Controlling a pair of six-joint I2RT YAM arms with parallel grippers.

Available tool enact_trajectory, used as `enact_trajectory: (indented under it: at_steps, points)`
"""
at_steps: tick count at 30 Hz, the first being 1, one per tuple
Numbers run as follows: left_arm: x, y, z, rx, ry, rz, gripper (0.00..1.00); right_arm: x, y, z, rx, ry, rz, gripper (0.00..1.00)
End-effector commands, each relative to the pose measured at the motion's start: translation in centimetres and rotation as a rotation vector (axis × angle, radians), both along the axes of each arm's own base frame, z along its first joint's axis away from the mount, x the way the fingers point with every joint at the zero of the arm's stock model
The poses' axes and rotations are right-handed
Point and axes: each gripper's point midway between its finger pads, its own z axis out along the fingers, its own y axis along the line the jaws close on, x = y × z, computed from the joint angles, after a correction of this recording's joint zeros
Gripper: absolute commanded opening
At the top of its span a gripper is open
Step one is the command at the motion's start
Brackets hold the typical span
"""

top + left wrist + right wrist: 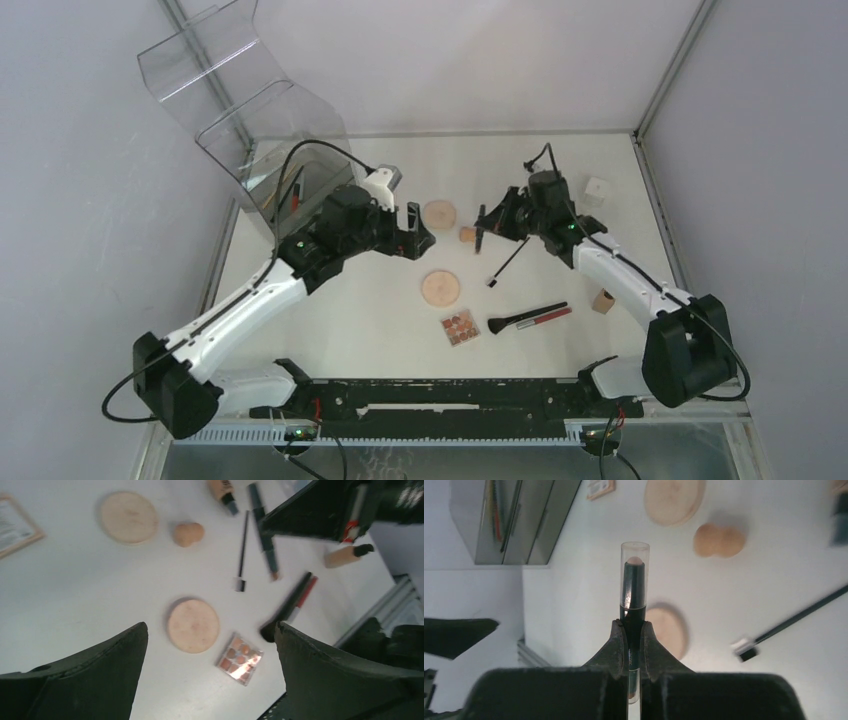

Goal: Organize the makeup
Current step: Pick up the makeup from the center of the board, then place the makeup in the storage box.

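Two arms meet over the table in the overhead view. My left gripper is spread wide and holds nothing. My right gripper is clenched on a dark concealer stick. The clear organizer stands behind the left jaws.

From the left wrist, a round powder disc and a small palette lie between the parted fingers. A beige sponge sits farther ahead.

From the right wrist, the stick juts straight out of the pinched jaws, clear cap forward. The sponge is ahead to the right and the organizer far ahead to the left.

I judge the stick's pickup done. Next I need to pass it to my open left gripper.
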Motion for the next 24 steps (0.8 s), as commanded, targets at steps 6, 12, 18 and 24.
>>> enact_trajectory:
  at_steps: [6,12,18,24]
  points:
    - [-1.8,-7.4,0.0,-0.298,0.156,-0.259,0.98,-1.2,5.1,4.4,0.307,-0.059,-0.080,0.00]
    - [-2.4,-8.6,-1.8,-0.297,0.246,-0.305,0.88,-1.3,4.3,5.6,0.313,-0.114,-0.108,0.00]
    - [-1.8,-9.7,-2.3,-0.315,0.278,-0.318,0.81,-1.7,4.6,6.1,0.338,-0.130,-0.082,0.00]
    - [-1.1,-10.5,-1.6,-0.328,0.278,-0.326,0.71,-1.8,4.7,6.3,0.343,-0.141,-0.071,0.00]
